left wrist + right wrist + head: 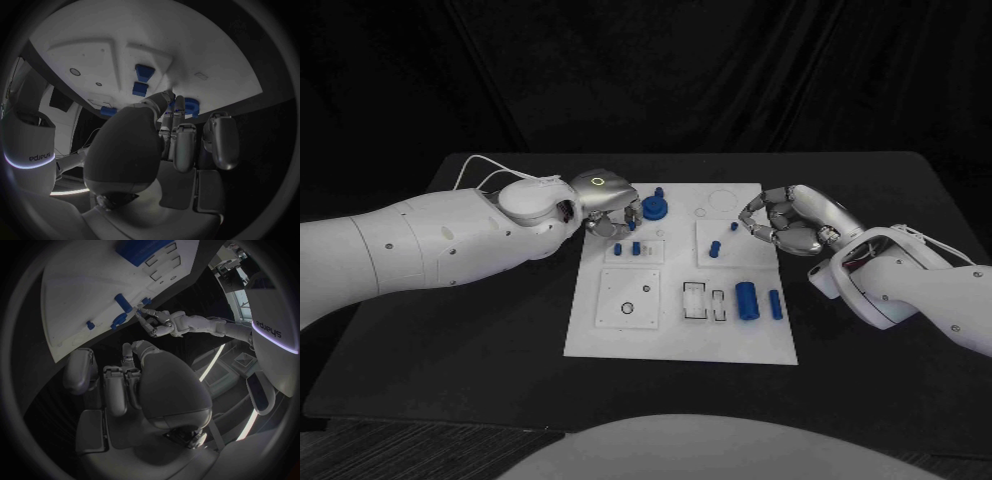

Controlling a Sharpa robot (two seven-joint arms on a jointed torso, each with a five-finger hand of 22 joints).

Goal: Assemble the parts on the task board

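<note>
**Working the far corner of the board**

Judging from where our hands stood, we were at the step of seating a part among the pegs at the far left of the task board. Our left hand hung over that corner with its fingers reaching down toward the small blue pegs; whether anything was pinched in them we could not tell, since the hand's own bulk hid the tips. The round blue part stood just beside that hand, on its inner side, near the fingertips in the left wrist view.

Our right hand hovered at the board's far right edge, fingers curled inward, with nothing visibly in them. A single blue peg stood just inboard of it, apart from the fingers. Two blue cylinders lay loose on the board nearer our body than the right hand, well apart from either hand.

The next move, as we judged it, called for a fine fingertip approach by the left hand without knocking the neighbouring pegs. The loose cylinders looked not yet placed, so much of the task remained.
</note>
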